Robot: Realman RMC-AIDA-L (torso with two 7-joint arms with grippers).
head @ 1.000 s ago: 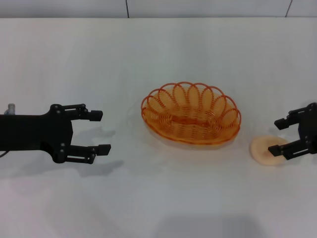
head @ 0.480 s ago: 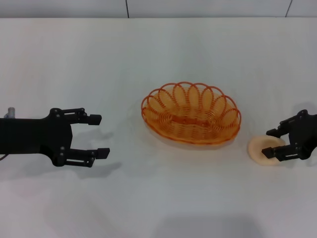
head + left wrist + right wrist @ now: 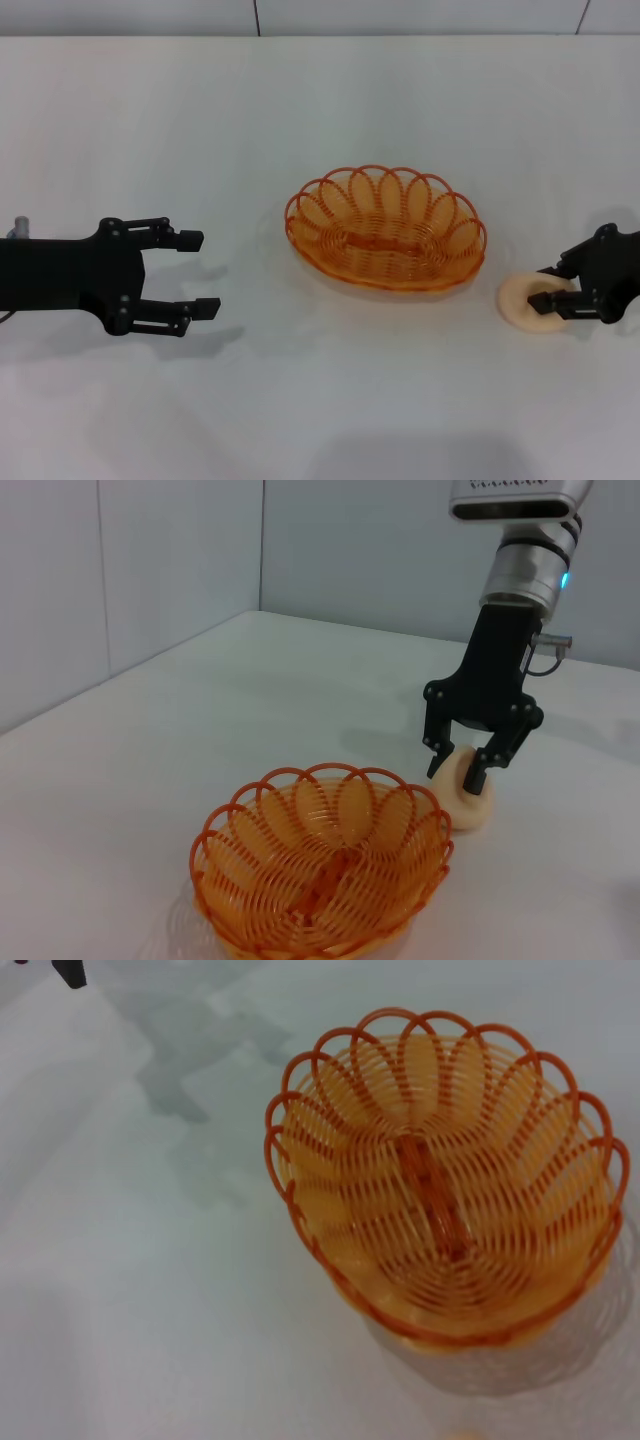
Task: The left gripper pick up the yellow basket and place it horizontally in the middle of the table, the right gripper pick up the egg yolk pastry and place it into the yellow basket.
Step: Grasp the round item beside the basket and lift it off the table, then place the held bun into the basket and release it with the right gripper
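The yellow basket [image 3: 385, 242] lies lengthwise in the middle of the table [image 3: 320, 110]; it also shows in the left wrist view [image 3: 320, 870] and the right wrist view [image 3: 440, 1230]. It holds nothing. The egg yolk pastry [image 3: 520, 302] rests on the table just right of the basket. My right gripper [image 3: 543, 286] is down on it, fingers closed against its far side and top; the left wrist view shows this gripper [image 3: 458, 772] on the pastry [image 3: 470, 805]. My left gripper [image 3: 197, 272] is open and empty, hovering well left of the basket.
The table's back edge meets a grey panelled wall [image 3: 400, 15]. Bare tabletop lies between the left gripper and the basket and along the front.
My right gripper has come down over the pastry and its fingers have narrowed onto it; the pastry has shifted slightly towards the basket. My left gripper has come down a little.
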